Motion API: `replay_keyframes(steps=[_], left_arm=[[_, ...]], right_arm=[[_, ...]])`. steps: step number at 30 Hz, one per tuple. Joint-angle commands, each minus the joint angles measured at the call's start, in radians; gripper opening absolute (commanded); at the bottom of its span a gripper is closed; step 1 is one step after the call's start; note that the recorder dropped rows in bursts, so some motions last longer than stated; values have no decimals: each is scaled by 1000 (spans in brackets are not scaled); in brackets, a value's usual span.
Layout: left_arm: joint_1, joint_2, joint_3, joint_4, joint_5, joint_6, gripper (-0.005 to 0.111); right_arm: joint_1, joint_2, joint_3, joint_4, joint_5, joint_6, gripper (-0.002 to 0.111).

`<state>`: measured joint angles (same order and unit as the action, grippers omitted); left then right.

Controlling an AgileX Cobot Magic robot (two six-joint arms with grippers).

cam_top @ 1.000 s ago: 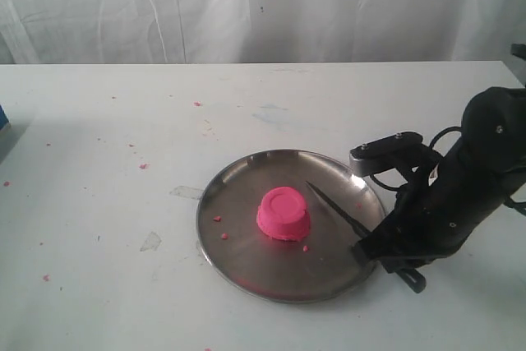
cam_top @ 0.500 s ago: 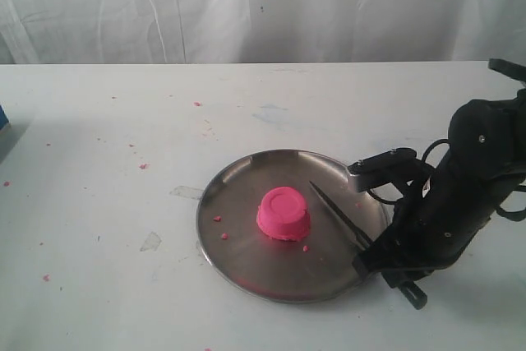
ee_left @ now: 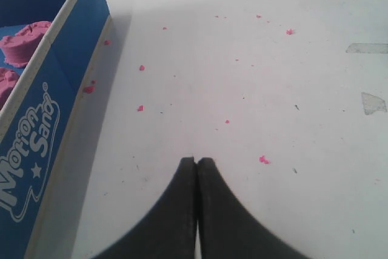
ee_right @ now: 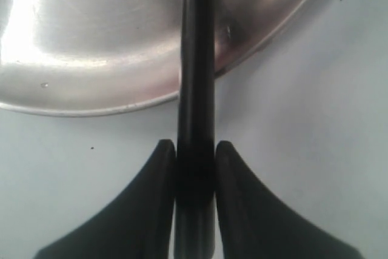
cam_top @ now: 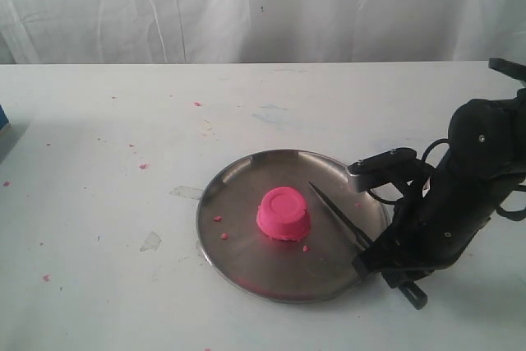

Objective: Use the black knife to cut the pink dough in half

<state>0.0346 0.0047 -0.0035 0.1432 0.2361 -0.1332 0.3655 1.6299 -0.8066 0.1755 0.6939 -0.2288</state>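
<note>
Two jaws | right clamps black knife point(cam_top: 338, 212) (tip barely shifted) | left together

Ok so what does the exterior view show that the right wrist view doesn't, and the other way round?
Only the exterior view: the pink dough, whole, on the steel plate, the point of the black knife beside it but apparently not touching, and pink crumbs scattered on the table. Only the right wrist view: the right gripper's fingers seen clearly, one on either side of the black knife. Both: the knife lying across the plate's rim, and the white table.
</note>
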Motion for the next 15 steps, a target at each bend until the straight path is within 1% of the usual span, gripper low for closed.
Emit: replay_keyframes(steps=[1,9,15], left_arm=[[4,-5,4,-8,2,-1,0],[4,-5,4,-8,2,-1,0],[4,-5,4,-8,2,-1,0]], right_arm=[[-6,3,-6,-11,10,-1,19],[-6,3,-6,-15,9,-6,19],[-6,3,-6,-15,3,-11,31]])
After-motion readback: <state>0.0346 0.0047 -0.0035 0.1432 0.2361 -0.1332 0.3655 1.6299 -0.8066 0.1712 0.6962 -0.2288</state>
